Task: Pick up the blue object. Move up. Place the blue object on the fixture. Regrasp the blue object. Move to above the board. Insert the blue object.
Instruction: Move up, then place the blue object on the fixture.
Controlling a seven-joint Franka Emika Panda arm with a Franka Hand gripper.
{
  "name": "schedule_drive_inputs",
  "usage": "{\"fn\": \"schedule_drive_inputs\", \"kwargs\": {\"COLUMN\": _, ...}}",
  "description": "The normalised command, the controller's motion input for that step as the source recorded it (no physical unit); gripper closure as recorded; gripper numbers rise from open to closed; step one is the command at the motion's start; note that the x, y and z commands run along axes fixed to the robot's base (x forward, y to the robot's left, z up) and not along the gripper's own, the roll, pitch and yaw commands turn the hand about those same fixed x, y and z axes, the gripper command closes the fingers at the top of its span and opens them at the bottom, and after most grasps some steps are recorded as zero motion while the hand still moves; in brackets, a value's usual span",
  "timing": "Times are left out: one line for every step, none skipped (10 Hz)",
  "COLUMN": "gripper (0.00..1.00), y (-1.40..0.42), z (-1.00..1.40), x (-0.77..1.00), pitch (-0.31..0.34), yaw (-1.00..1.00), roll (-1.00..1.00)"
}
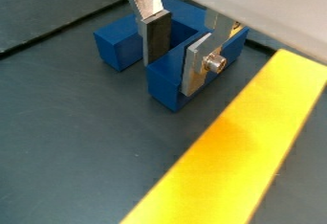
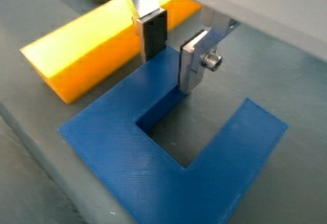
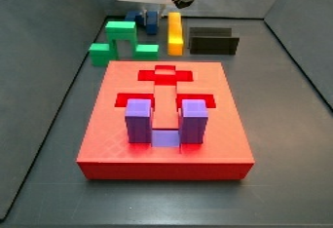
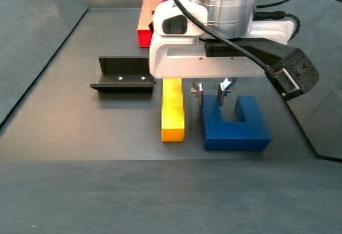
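The blue object (image 1: 121, 44) (image 2: 141, 161) lies flat on the dark floor beside a yellow bar, at the back in a side view (image 3: 151, 24). My gripper (image 1: 177, 63) (image 2: 170, 60) (image 4: 214, 96) reaches straight down onto it. One finger stands inside the U's gap and the other against the outer face of one prong; the jaws are shut on that prong. The fixture (image 3: 215, 43) (image 4: 123, 78) stands empty on the far side of the yellow bar. The board (image 3: 117, 144) (image 4: 144, 23) lies apart from the gripper.
A yellow bar (image 1: 243, 142) (image 2: 90, 41) (image 4: 173, 108) lies close alongside the blue object. A green block (image 3: 120, 35) sits near it on the other side. A purple U-shaped piece (image 3: 163, 123) stands in the board's recess. Grey walls enclose the floor.
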Motion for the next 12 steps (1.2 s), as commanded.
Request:
{"fn": "schedule_drive_inputs", "kwargs": {"gripper": 1.00, "y": 0.00, "z": 0.83, "x": 0.00, "pitch": 0.000, "yaw": 0.00, "roll": 0.00}}
{"fn": "schedule_drive_inputs", "kwargs": {"gripper": 1.00, "y": -0.02, "z": 0.81, "x": -0.05, "pitch": 0.024, "yaw": 0.00, "roll": -0.01}}
{"fn": "schedule_drive_inputs", "kwargs": {"gripper": 1.00, "y": -0.04, "z": 0.60, "x": -0.11, "pitch": 0.048, "yaw": -0.01, "roll": 0.00}}
{"fn": "schedule_drive_inputs", "kwargs": {"gripper": 1.00, "y": -0.01, "z": 0.31, "x": -0.07, "pitch": 0.022, "yaw": -0.01, "roll": 0.03}}
{"fn": "schedule_drive_inputs", "kwargs": {"gripper": 1.00, "y": 0.00, "z": 0.00, "x": 0.00, "pitch": 0.000, "yaw": 0.00, "roll": 0.01}}
{"fn": "schedule_drive_inputs", "kwargs": {"gripper": 1.00, "y": -0.04, "z": 0.24, "x": 0.05, "pitch": 0.037, "yaw": -0.12, "roll": 0.21}}
{"fn": "schedule_drive_inputs", "kwargs": {"gripper": 1.00, "y": -0.08, "z": 1.00, "x": 0.29, "pitch": 0.071, "yaw": -0.10, "roll": 0.27}}
{"fn": "schedule_drive_inputs", "kwargs": {"gripper": 1.00, "y": -0.02, "z": 1.00, "x": 0.43, "pitch": 0.000, "yaw": -0.16, "roll": 0.00}}
{"fn": "schedule_drive_inputs", "kwargs": {"gripper": 1.00, "y": -0.09, "z": 1.00, "x": 0.52, "pitch": 0.000, "yaw": -0.14, "roll": 0.00}}
{"fn": "schedule_drive_inputs", "kwargs": {"gripper": 1.00, "y": -0.16, "z": 0.65, "x": 0.79, "pitch": 0.000, "yaw": -0.07, "roll": -0.03}}
{"fn": "schedule_drive_inputs", "kwargs": {"gripper": 1.00, "y": -0.13, "z": 0.35, "x": 0.98, "pitch": 0.000, "yaw": -0.01, "roll": -0.05}}
{"fn": "schedule_drive_inputs", "kwargs": {"gripper": 1.00, "y": -0.24, "z": 0.29, "x": 1.00, "pitch": 0.000, "yaw": 0.00, "roll": -0.01}}
